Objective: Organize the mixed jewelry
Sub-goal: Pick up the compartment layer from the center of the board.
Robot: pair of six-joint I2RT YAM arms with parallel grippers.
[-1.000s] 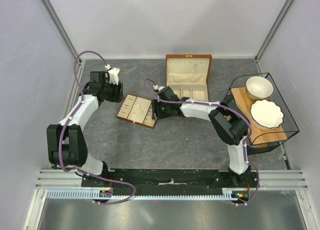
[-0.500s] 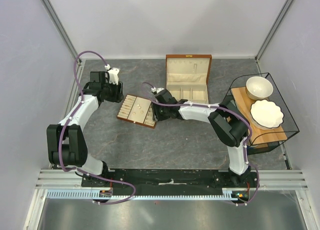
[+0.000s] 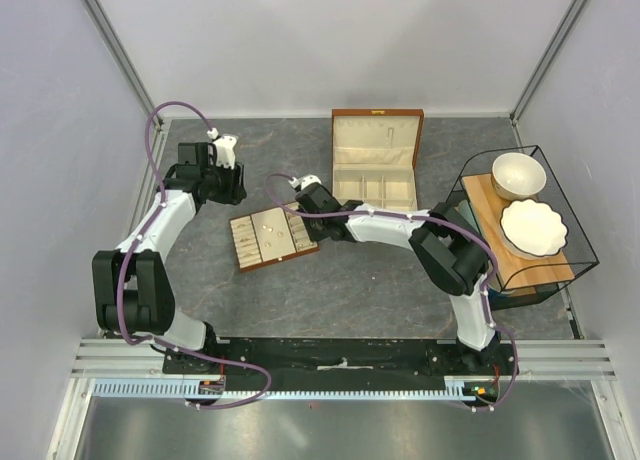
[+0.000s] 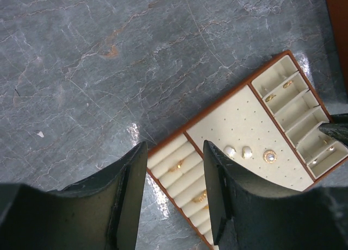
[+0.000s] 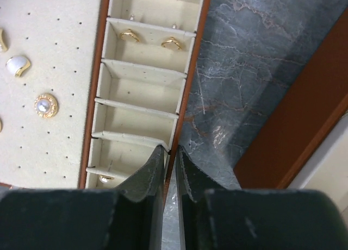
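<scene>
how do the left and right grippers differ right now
The left gripper stands open and holds nothing; the right gripper is pinched shut on the rim of the slotted tray. The left gripper hovers clear of the tray over the table; the right gripper touches it. Both have dark fingers.

A: What did you have on the table (image 3: 350, 285)?
B: You had a tray (image 3: 272, 238) lying askew near an open wooden box (image 3: 375, 158); at right, a wire basket (image 3: 585, 237) held a bowl (image 3: 518, 175) and a plate (image 3: 533, 227).

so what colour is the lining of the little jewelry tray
Cream; the tray shows it best in the right wrist view.
</scene>
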